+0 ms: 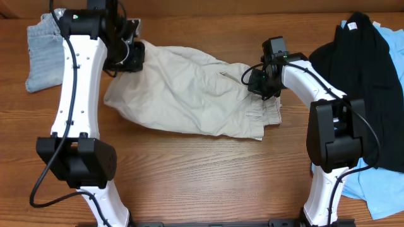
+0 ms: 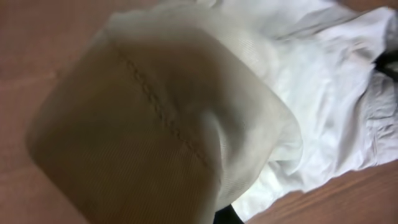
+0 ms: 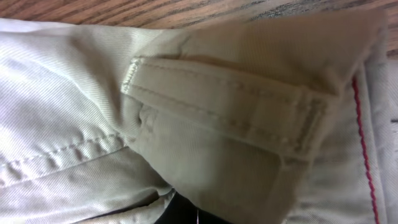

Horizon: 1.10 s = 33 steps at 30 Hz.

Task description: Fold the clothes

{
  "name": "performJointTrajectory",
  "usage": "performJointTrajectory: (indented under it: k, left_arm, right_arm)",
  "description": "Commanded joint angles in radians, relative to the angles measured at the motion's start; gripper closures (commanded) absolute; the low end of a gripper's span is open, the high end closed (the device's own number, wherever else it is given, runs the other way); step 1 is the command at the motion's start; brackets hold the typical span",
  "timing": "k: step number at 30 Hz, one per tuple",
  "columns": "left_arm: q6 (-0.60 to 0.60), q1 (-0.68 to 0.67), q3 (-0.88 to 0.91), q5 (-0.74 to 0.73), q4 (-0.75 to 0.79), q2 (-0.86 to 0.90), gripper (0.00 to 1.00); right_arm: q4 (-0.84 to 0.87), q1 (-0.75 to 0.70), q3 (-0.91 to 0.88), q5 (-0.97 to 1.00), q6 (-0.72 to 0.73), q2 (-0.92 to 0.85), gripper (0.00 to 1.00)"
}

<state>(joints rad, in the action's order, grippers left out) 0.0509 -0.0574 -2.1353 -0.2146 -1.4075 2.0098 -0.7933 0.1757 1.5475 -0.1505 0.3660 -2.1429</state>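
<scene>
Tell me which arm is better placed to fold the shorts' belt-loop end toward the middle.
Right, probably. The right gripper is shut on the shorts at a belt loop, on that very end. The left gripper grips the opposite end.

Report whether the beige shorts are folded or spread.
Folded, not spread: the beige shorts are doubled lengthwise, one leg over the other, with their left end held up off the table by the left gripper.

A robotics lab: two white arms (image 1: pixel 79 82) at a wood-grain table (image 1: pixel 208 183) strewn with clothes (image 1: pixel 189 88).
</scene>
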Motion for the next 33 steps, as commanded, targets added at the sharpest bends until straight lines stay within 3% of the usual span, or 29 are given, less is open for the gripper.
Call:
performJointTrajectory:
  k: [1,20,27,33]
  left_arm:
    - [-0.019,-0.071,-0.027,0.012,0.035,-0.009,0.96]
    - [-0.352,-0.521,-0.027,0.012,0.362,0.241,0.96]
    - [-0.433,-0.571,-0.027,0.016,0.414,0.281,0.96]
    - [-0.433,-0.571,-0.027,0.015,0.422,0.283,0.96]
  right_arm:
    - [-0.015,-0.008,-0.012,-0.005,0.005,-0.029,0.96]
    - [-0.027,-0.009,-0.012,-0.010,0.005,-0.029,0.96]
    - [-0.028,-0.025,-0.004,-0.065,0.005,-0.027,0.96]
    - [-0.076,-0.085,0.081,-0.179,0.005,0.055,0.96]
